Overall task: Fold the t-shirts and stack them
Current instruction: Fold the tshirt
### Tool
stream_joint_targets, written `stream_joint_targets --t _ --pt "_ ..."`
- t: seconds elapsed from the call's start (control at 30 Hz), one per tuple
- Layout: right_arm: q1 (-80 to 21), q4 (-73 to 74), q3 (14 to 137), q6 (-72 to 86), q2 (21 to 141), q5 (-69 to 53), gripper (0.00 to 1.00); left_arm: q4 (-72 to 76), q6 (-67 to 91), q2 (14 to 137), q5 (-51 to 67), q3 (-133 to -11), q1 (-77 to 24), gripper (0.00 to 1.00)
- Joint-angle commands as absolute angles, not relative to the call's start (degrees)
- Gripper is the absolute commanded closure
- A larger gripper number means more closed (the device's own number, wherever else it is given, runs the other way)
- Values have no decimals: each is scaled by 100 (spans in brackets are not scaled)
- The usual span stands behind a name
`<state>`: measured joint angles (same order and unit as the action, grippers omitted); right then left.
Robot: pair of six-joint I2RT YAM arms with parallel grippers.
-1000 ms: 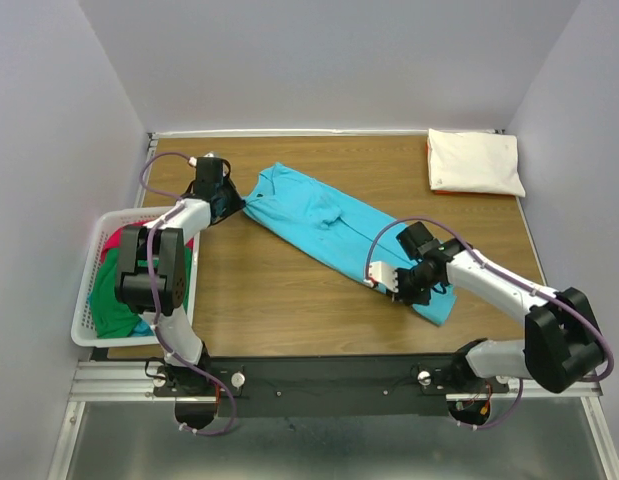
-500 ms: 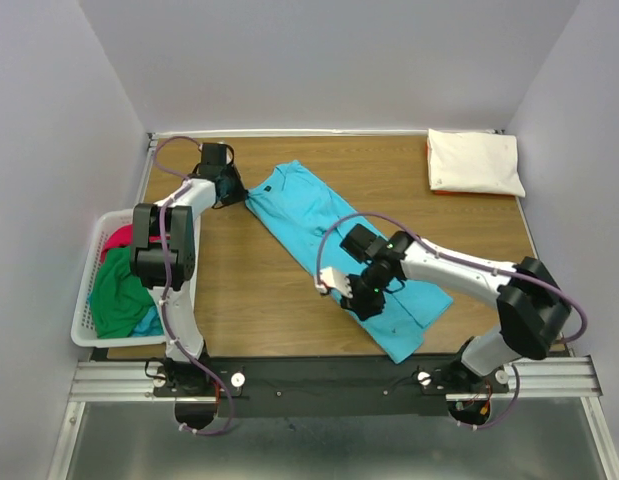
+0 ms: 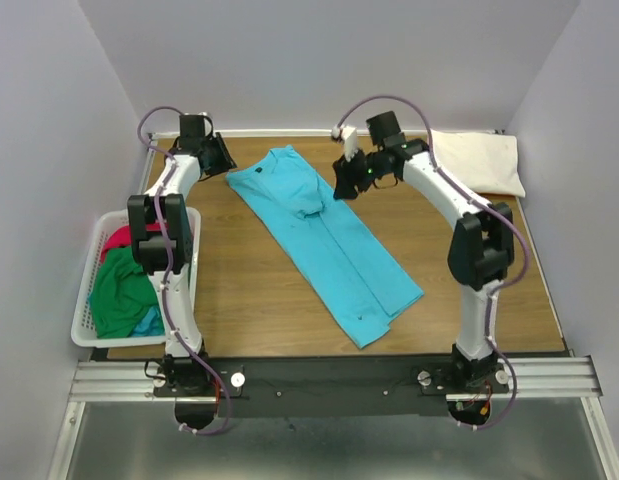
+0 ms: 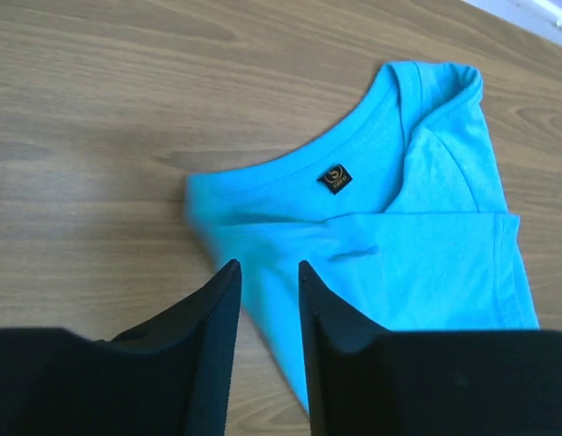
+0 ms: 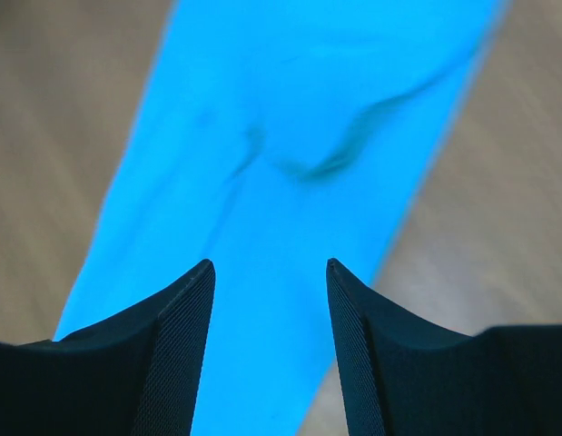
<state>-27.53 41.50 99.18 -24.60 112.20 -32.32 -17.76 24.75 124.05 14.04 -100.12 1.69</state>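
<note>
A turquoise t-shirt [image 3: 329, 240] lies folded into a long narrow strip, running diagonally from the back left to the near middle of the table. Its collar and black label [image 4: 333, 178] show in the left wrist view. My left gripper [image 3: 217, 155] hovers at the collar corner, open, with only the shirt's edge [image 4: 262, 227] seen below its gap [image 4: 267, 268]. My right gripper [image 3: 345, 180] hangs open above the strip's far right side, turquoise cloth [image 5: 281, 118] under its empty jaws [image 5: 269, 263]. A folded cream-white t-shirt [image 3: 484, 165] rests at the back right corner.
A white lattice basket [image 3: 77, 322] stands at the table's left edge, holding crumpled red [image 3: 119, 238] and green [image 3: 119, 290] t-shirts with a bit of blue. The right arm stretches across the back right, near the cream shirt.
Both grippers have opened and let go of the turquoise shirt. The right arm swung from the shirt's near end to the back; the strip now lies narrower and steeper.
</note>
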Motion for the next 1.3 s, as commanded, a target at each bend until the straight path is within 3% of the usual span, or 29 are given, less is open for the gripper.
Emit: stream_joint_targets --t 0.0,0.1,0.27,0.37,0.5,0.83,1.13,1.27 --pt "-2048 3507 11387 -556 12408 -3306 39 -2258 2180 12559 1424 -10545 281 59" --pt "-1978 3446 12318 -20 13233 -3252 37 -2364 2057 12481 1222 -10775 316 46" --pt "-1978 2980 13367 1123 14316 -3032 34 -2189 1644 11684 800 -10531 325 45" --pt "-1969 2646 13666 1423 14835 -3041 33 -1488 1477 10620 738 -9443 334 41" --pt "-1977 2382 13834 1617 15231 -2997 33 -327 1476 9327 1316 -7596 430 25" --pt "-1978 2391 13325 1617 15337 -2786 38 -26 1828 8209 3215 -5970 756 25" --pt "-2004 2575 12894 1723 15293 -3287 67 -237 1565 7665 3586 -5283 756 25" --pt "-1986 2601 12684 1661 15109 -2807 95 -203 1503 7410 3761 -5072 756 26"
